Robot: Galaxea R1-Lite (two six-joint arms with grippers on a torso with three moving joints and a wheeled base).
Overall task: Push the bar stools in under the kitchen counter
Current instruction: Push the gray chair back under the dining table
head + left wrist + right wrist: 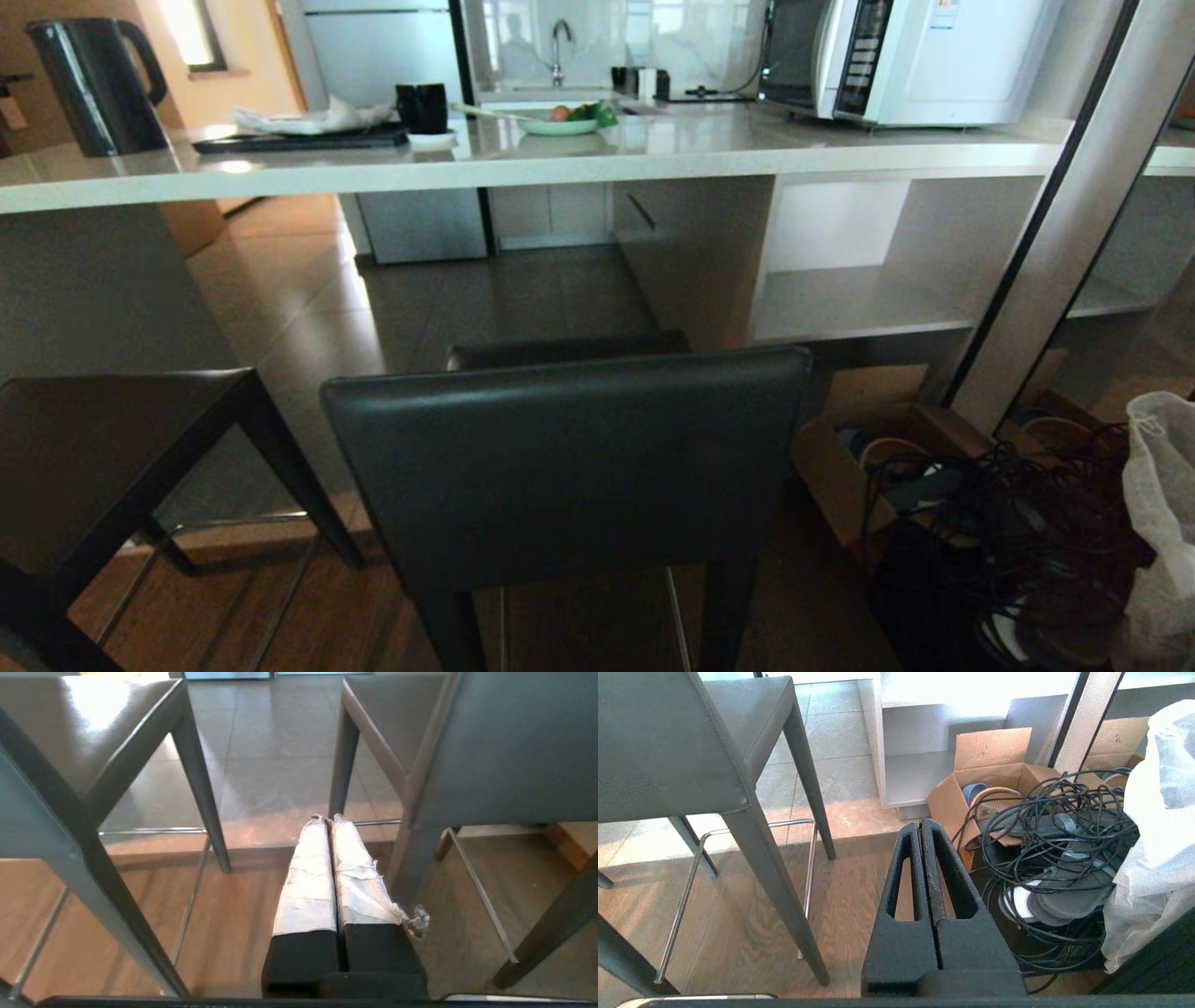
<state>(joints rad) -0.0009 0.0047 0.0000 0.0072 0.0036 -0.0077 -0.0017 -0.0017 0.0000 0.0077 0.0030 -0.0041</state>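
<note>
One bar stool [569, 467] stands right in front of me, its dark grey backrest toward me and its seat front just under the kitchen counter [523, 159] edge. The second bar stool [103, 448] stands at the left, only its seat and legs showing. Neither arm appears in the head view. My left gripper [326, 820], fingers wrapped in white tape, is shut on nothing and hangs low between the two stools [490, 756] [70, 742]. My right gripper [920, 823] is shut and empty, beside the nearer stool's leg [775, 886].
An open cardboard box [868, 439], a tangle of black cables [1008, 541] and a white plastic bag [1162, 523] crowd the floor at the right. A shelf unit [859, 271] sits under the counter's right part. A kettle [93, 84], a mug, a bowl and a microwave [906, 56] stand on top.
</note>
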